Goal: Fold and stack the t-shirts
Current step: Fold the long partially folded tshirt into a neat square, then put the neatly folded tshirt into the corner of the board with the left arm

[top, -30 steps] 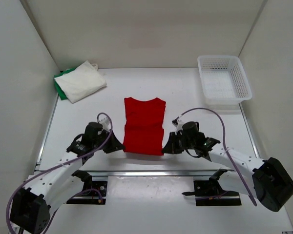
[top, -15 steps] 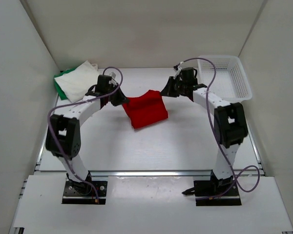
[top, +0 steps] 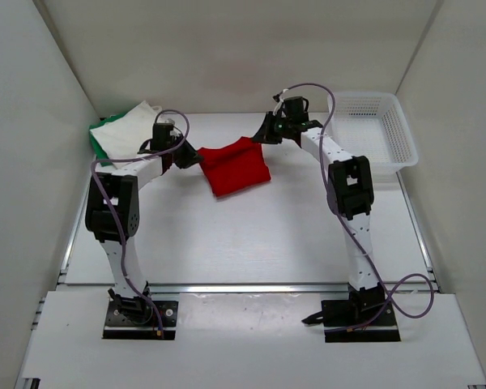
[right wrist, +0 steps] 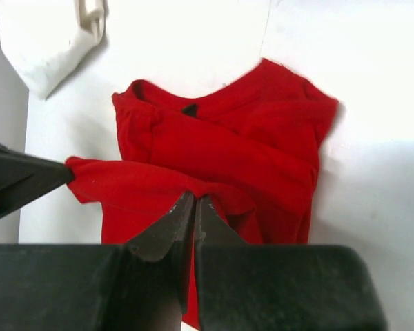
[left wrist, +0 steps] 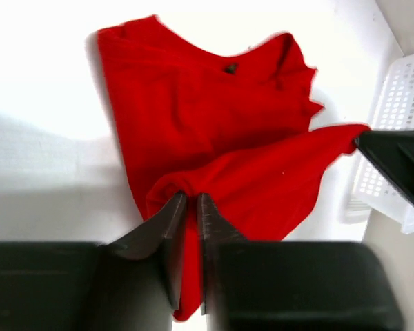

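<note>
The red t-shirt (top: 235, 168) lies folded at the back middle of the table, its near hem lifted and doubled toward the collar. My left gripper (top: 196, 156) pinches the hem's left corner; in the left wrist view its jaws (left wrist: 191, 196) stand a sliver apart with red cloth (left wrist: 214, 117) filling the gap. My right gripper (top: 257, 138) is shut on the right corner, and the right wrist view shows its tips (right wrist: 194, 198) clamped on the red fold (right wrist: 228, 145). The white t-shirt (top: 134, 134) lies folded on the green t-shirt (top: 97, 142) at the back left.
A white mesh basket (top: 373, 134) stands at the back right, close behind the right arm. White walls enclose the table on the left, back and right. Both arms stretch far out from their bases at the near edge.
Both grippers carried the red t-shirt's near hem from the front of the table back toward its collar, then a little left. The left jaws have parted slightly.
</note>
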`<state>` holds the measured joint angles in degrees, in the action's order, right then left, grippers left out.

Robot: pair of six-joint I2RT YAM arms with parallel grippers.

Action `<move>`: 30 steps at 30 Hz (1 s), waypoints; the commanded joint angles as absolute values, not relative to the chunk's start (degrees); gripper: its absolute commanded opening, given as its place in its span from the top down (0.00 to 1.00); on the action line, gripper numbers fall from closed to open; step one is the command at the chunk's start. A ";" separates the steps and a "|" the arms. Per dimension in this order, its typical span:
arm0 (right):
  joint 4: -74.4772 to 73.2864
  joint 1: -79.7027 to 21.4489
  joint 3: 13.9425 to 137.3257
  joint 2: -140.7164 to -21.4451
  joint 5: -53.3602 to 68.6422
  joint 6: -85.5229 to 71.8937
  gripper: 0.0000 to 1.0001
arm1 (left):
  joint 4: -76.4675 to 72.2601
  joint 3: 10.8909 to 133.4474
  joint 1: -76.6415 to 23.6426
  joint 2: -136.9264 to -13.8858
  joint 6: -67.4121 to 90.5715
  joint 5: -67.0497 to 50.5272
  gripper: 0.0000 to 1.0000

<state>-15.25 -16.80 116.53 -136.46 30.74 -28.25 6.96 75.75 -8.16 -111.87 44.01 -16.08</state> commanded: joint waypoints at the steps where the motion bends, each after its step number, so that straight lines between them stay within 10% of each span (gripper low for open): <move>1: -18.79 -16.08 124.70 -139.04 26.91 -28.92 1.00 | 2.46 77.69 -7.21 -110.13 43.86 -15.29 0.69; 4: -20.65 -16.70 128.76 -140.80 25.23 -28.39 0.79 | 4.40 79.54 -5.98 -109.43 42.54 -15.38 0.43; 8: -24.68 -16.52 133.06 -140.36 25.05 -26.73 0.62 | 0.88 72.08 -6.33 -104.95 42.72 -13.81 0.43; 18: -16.64 -20.03 106.11 -119.82 22.15 -21.71 0.61 | -11.14 59.87 -8.35 -107.67 42.71 -23.72 0.01; 24: -5.99 -19.34 87.73 -108.91 25.40 -24.96 0.59 | -12.32 60.20 -10.72 -111.52 42.72 -21.89 0.07; 30: -1.06 -21.97 77.36 -101.26 25.23 -26.28 0.60 | -13.53 65.99 -11.86 -119.69 47.27 -21.26 0.50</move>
